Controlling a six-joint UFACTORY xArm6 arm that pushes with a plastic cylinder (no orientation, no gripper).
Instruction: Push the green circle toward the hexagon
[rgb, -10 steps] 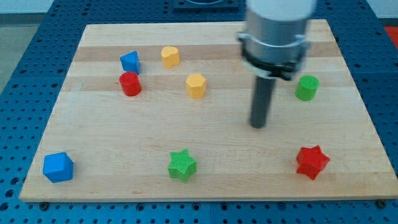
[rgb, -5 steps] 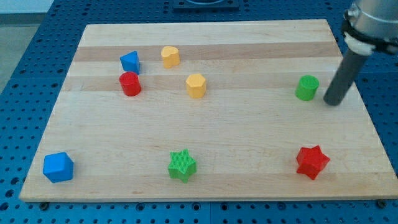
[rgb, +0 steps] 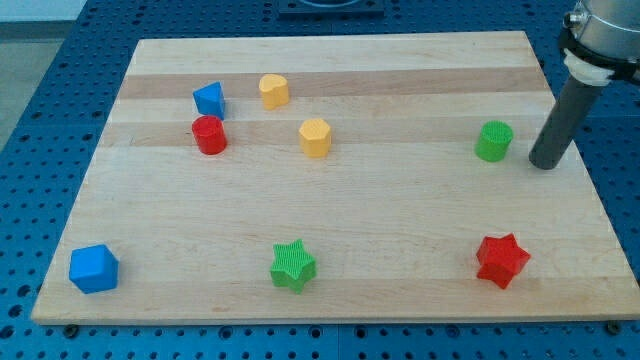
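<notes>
The green circle (rgb: 493, 141) stands on the wooden board (rgb: 320, 250) at the view's right. The yellow hexagon (rgb: 315, 137) stands well to its left, near the board's middle top. My tip (rgb: 545, 165) rests on the board just right of the green circle, a small gap apart from it. The rod rises from the tip toward the view's top right corner.
A yellow heart (rgb: 273, 91), a blue block (rgb: 209, 99) and a red circle (rgb: 209, 134) stand at the top left. A blue block (rgb: 93, 268) sits at the bottom left, a green star (rgb: 292, 266) at the bottom middle, a red star (rgb: 501, 260) at the bottom right.
My tip has swung from the board's middle rightward, past the green circle, to its right side, then edged a little further right. No block has moved.
</notes>
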